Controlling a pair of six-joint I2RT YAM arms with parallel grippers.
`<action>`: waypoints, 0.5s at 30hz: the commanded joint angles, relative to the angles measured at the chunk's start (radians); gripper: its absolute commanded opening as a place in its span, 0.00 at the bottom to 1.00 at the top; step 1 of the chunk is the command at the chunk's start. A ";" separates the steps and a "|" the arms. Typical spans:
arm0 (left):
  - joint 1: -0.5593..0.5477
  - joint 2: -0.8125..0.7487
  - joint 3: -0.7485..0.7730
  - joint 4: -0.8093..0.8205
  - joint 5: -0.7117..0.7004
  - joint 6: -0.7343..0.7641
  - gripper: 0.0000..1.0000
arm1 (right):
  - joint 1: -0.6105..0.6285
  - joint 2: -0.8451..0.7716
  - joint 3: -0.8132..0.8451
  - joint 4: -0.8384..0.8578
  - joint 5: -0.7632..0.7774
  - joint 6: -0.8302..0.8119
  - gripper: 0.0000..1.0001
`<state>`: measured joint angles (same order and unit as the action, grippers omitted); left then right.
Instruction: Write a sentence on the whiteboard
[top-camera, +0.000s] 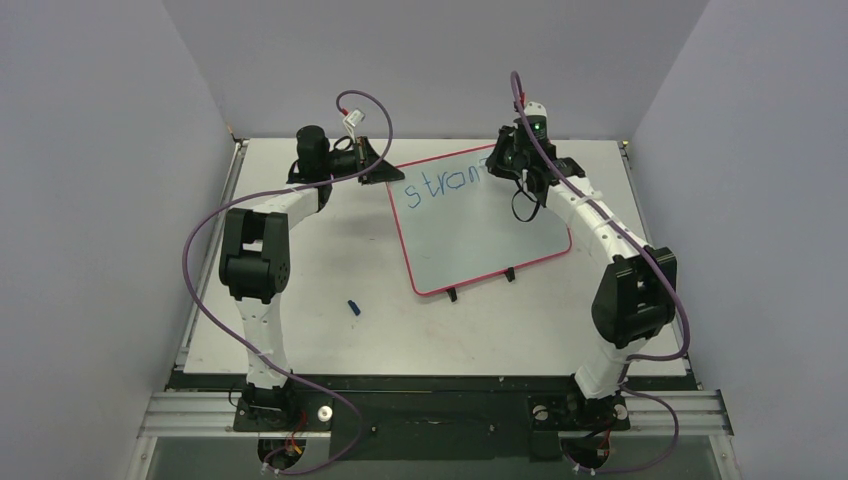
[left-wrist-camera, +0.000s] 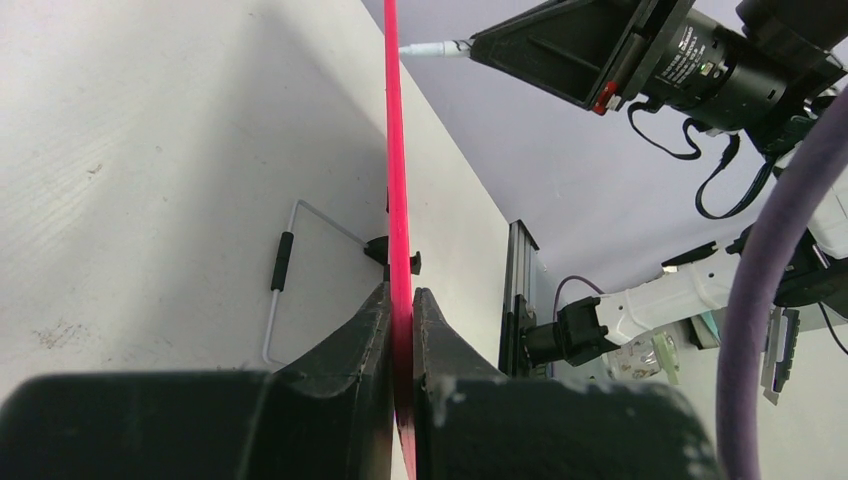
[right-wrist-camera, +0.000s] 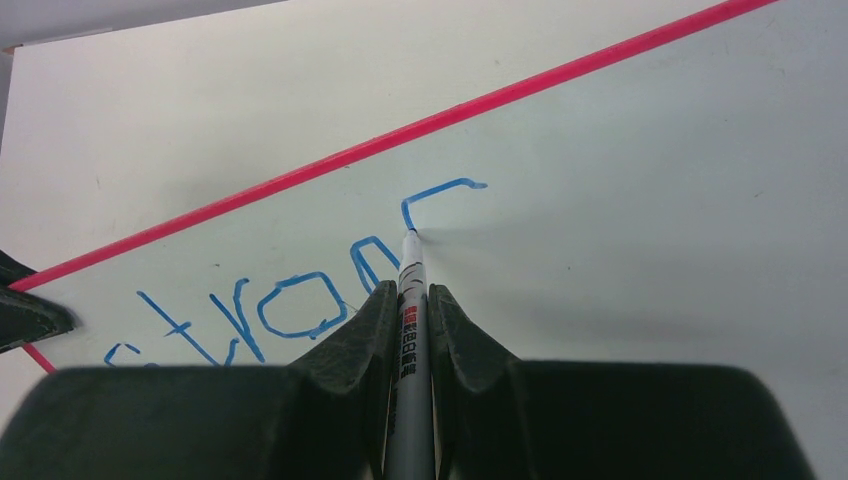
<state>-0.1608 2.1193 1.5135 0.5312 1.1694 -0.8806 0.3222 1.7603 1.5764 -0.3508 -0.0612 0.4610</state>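
Left end effector (left-wrist-camera: 401, 305) pinches the red rim of the whiteboard (top-camera: 480, 235) at its 10 o'clock corner, on the desk (top-camera: 320, 260). Right end effector (right-wrist-camera: 412, 295) pinches a marker (right-wrist-camera: 410, 340), tip touching the board; the sentence (right-wrist-camera: 290, 305) trails toward 9 o'clock.

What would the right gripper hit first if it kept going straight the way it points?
The whiteboard, most likely. The right gripper is shut on a marker, and its tip seems to touch the board right beside the blue letters.
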 joint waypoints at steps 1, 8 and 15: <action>-0.005 -0.076 0.020 0.096 0.070 0.025 0.00 | 0.005 -0.044 -0.036 0.002 0.005 -0.014 0.00; -0.005 -0.080 0.018 0.096 0.070 0.027 0.00 | -0.004 -0.053 -0.043 -0.007 0.035 -0.015 0.00; -0.003 -0.081 0.017 0.095 0.071 0.029 0.00 | -0.025 -0.029 0.009 -0.035 0.058 -0.013 0.00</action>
<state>-0.1608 2.1193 1.5135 0.5224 1.1633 -0.8852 0.3134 1.7428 1.5444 -0.3649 -0.0425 0.4580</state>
